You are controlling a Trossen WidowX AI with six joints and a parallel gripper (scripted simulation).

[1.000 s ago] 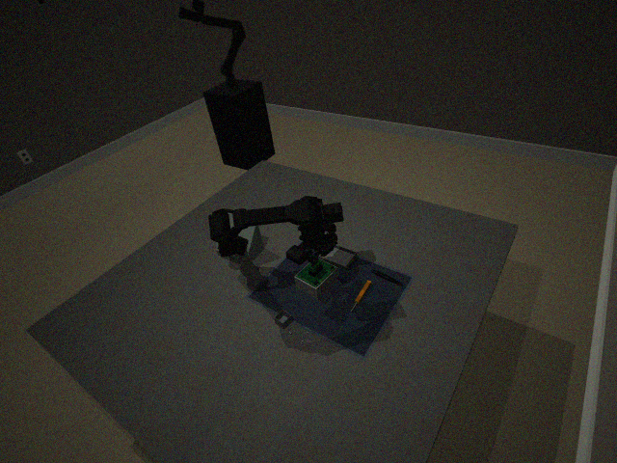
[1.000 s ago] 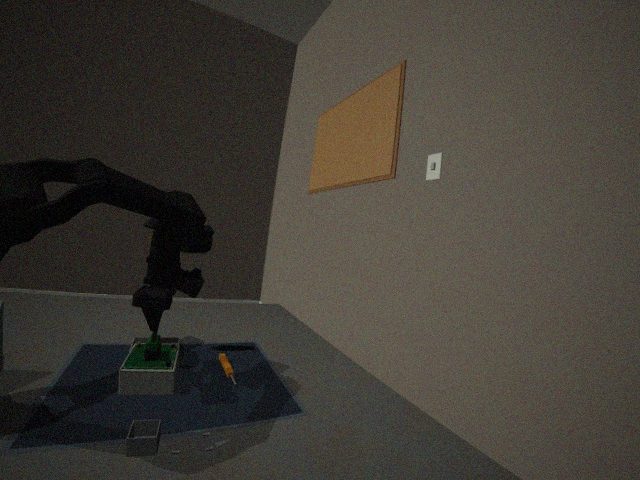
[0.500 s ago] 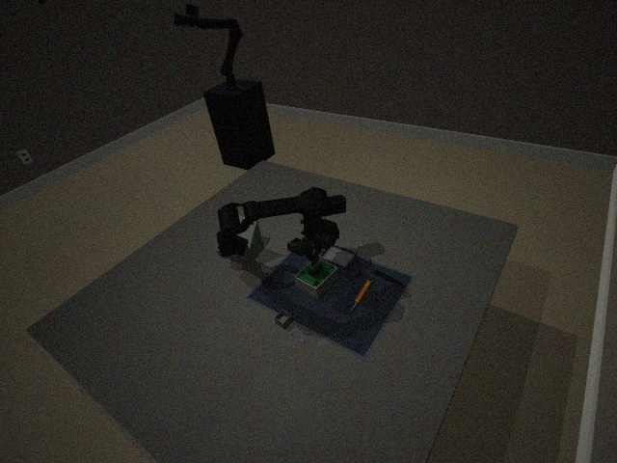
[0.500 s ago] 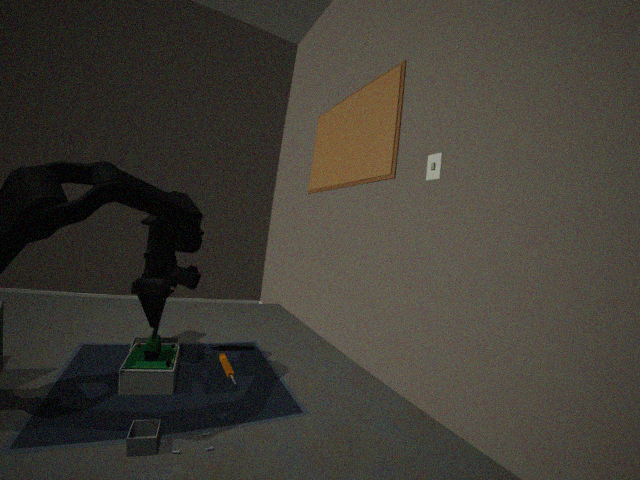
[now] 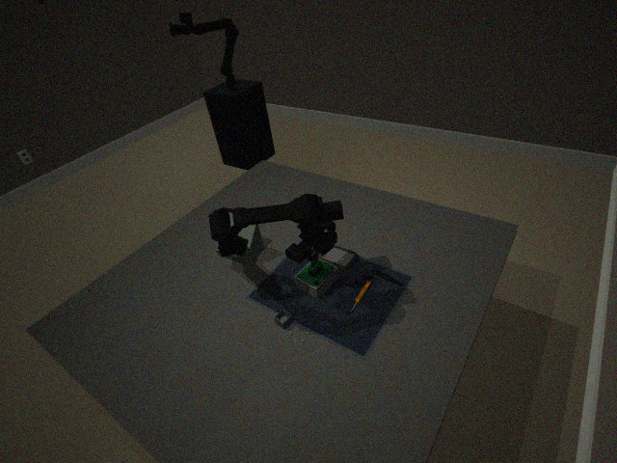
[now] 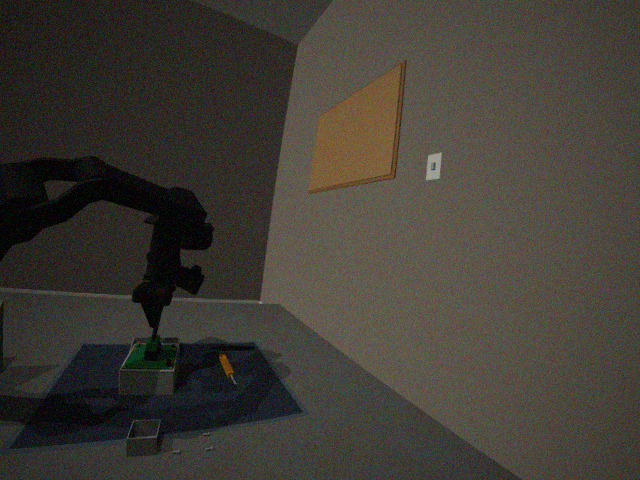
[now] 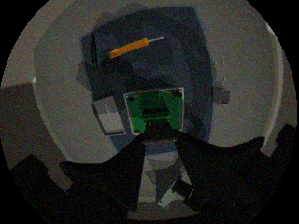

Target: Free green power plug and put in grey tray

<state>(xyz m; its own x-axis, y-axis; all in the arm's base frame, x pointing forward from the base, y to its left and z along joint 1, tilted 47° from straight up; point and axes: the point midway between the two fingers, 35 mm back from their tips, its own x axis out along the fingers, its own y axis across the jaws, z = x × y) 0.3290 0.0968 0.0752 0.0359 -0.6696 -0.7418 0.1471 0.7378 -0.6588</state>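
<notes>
The green plug (image 5: pixel 314 264) (image 6: pixel 153 341) stands at the dark socket (image 6: pixel 151 354) (image 7: pixel 155 112) on the green circuit board (image 5: pixel 326 269) (image 6: pixel 135 362) (image 7: pixel 177 108), which sits in a pale open box. My gripper (image 5: pixel 314 257) (image 6: pixel 154 331) (image 7: pixel 159 134) is shut on the plug from above, and the hand leans slightly. How deep the plug sits in the socket is hidden by the fingers and the dark. The grey tray (image 5: pixel 340 256) (image 7: pixel 111 119) lies beside the board's box and looks empty. I cannot make it out in the exterior view.
An orange screwdriver (image 5: pixel 362 292) (image 6: pixel 225 364) (image 7: pixel 129 48) and a thin black tool (image 5: pixel 388 277) (image 7: pixel 93 49) lie on the blue mat (image 5: pixel 368 334) (image 6: pixel 268 397). A small grey box (image 5: pixel 282 319) (image 6: pixel 143 445) (image 7: pixel 224 96) stands near the mat's edge, with several tiny screws beside it.
</notes>
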